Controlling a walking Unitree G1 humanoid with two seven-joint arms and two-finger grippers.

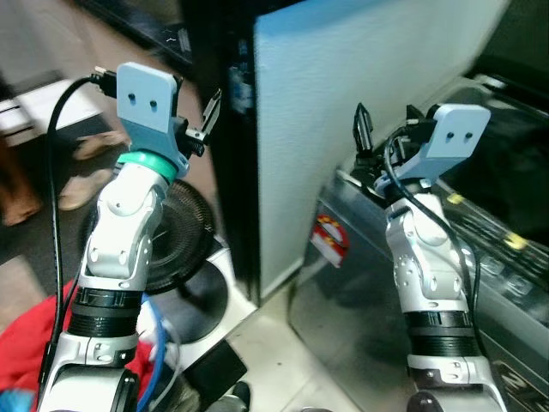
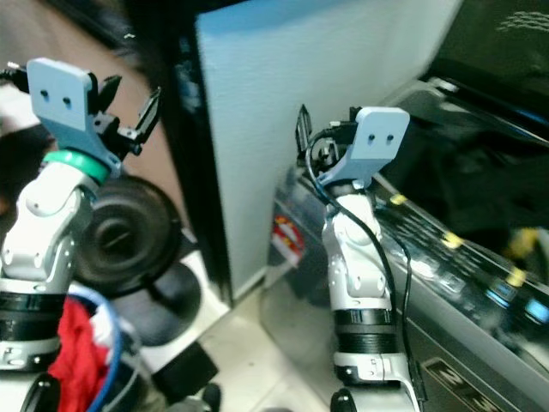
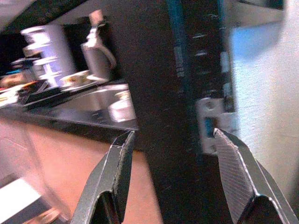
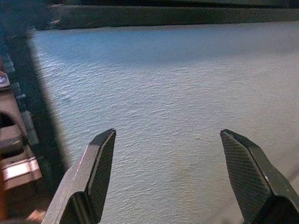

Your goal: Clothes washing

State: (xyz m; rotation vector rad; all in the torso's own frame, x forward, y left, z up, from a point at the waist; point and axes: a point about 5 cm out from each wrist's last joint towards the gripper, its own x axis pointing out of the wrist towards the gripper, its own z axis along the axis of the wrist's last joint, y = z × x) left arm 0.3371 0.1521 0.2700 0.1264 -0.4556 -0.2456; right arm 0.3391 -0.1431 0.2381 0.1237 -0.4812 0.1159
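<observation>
Both arms were raised in front of the robot, and neither held anything; the left gripper [image 1: 199,113] stood wide apart beside a dark door frame [image 1: 227,172], and the right gripper [image 1: 386,129] stood just as wide, up by the corner of the washing machine [image 1: 360,283]. Judging by this, the robot was only arriving at the machine, hands up and ready, with the wash not yet begun; the clothes, a red heap [image 2: 73,343] in a basket with a blue rim, lay low by the robot's left side, well apart from both grippers. A pale wall panel [image 1: 369,103] rose between the two arms, and a black round fan [image 1: 184,232] stood on the floor behind the left arm.

The head views showed the machine's grey side with a red and white sticker [image 1: 328,239] and its dark top with yellow marks; they were blurred. The left wrist view showed a dark counter [image 3: 70,116] with a jug [image 3: 96,51] and pale jars; the right wrist view looked along its fingers [image 4: 93,168] straight at the textured pale panel, near it but not touching.
</observation>
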